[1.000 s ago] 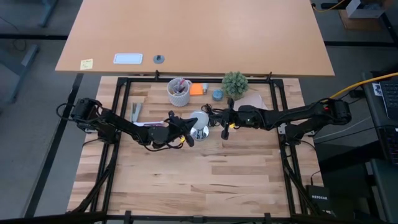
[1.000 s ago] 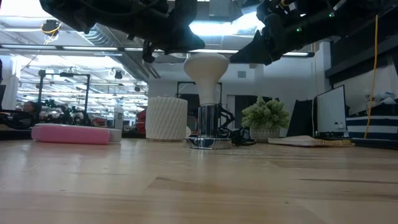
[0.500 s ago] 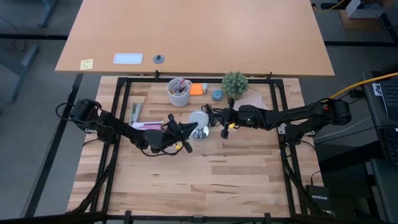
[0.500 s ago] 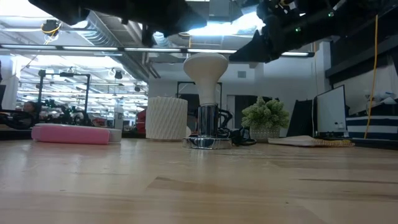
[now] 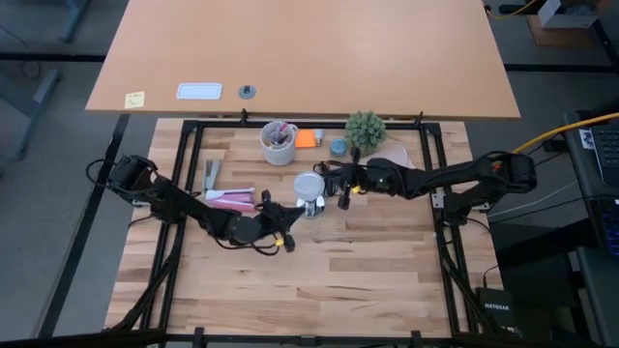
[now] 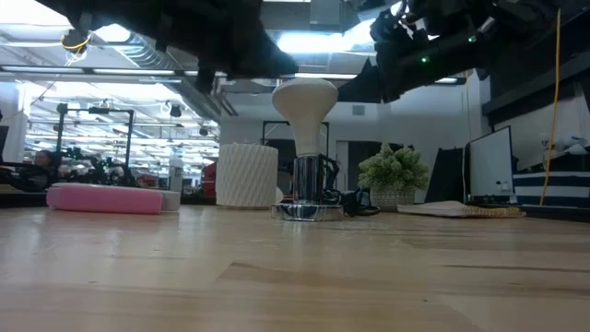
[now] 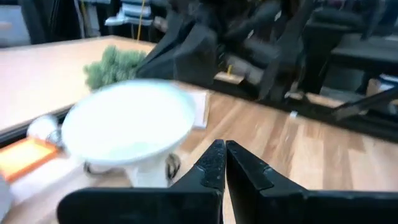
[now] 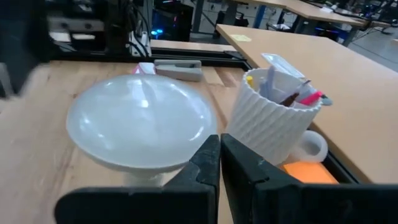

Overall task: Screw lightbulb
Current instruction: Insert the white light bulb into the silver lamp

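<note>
Your left gripper (image 7: 222, 163) sits at six o'clock, both dark fingers pressed together tip to tip, nothing between them. The lightbulb (image 7: 129, 127) fills nine o'clock, white dome wide, narrowing down toward its neck, blurred. It stands just beyond the fingertips, not touching them. A green plant (image 7: 112, 62) shows at eleven o'clock behind the bulb. An orange block (image 7: 22, 157) lies at eight o'clock, with a small shiny round thing (image 7: 42, 128) just above it, too blurred to name. The other dark arm (image 7: 205, 46) crosses at twelve o'clock. Light wooden tabletop (image 7: 311, 155) spreads at three o'clock.
</note>
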`<state>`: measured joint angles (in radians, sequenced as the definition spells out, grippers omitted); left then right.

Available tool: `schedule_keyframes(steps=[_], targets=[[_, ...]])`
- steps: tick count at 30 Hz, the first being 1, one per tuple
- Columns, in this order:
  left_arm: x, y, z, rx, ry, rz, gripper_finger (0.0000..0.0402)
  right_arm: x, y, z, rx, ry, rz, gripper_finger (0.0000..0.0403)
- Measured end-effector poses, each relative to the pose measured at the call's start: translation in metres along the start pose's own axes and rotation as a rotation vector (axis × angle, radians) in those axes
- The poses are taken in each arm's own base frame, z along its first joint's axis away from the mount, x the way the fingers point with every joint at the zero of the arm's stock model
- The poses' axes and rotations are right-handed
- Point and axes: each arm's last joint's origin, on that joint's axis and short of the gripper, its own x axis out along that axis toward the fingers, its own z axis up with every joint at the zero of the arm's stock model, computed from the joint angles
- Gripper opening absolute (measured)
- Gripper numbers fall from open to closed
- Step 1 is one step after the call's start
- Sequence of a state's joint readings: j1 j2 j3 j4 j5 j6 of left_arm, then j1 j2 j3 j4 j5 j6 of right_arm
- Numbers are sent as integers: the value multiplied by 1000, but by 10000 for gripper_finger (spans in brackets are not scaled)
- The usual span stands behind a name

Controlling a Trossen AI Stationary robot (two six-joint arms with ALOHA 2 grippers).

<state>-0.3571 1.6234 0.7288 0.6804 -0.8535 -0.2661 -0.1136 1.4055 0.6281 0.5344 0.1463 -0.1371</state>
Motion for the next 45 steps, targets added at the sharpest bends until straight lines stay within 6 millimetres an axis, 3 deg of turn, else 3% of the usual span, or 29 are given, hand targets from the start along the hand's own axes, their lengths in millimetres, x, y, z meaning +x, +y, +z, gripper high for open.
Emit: schedule_keyframes(steps=[18,45], targets=[[2,10,-4,4,-12,196,5,1,2,-3,4,15,40,19],[7,15,-2,-13,-19,231,5,0,5,-5,58,34,127,18]])
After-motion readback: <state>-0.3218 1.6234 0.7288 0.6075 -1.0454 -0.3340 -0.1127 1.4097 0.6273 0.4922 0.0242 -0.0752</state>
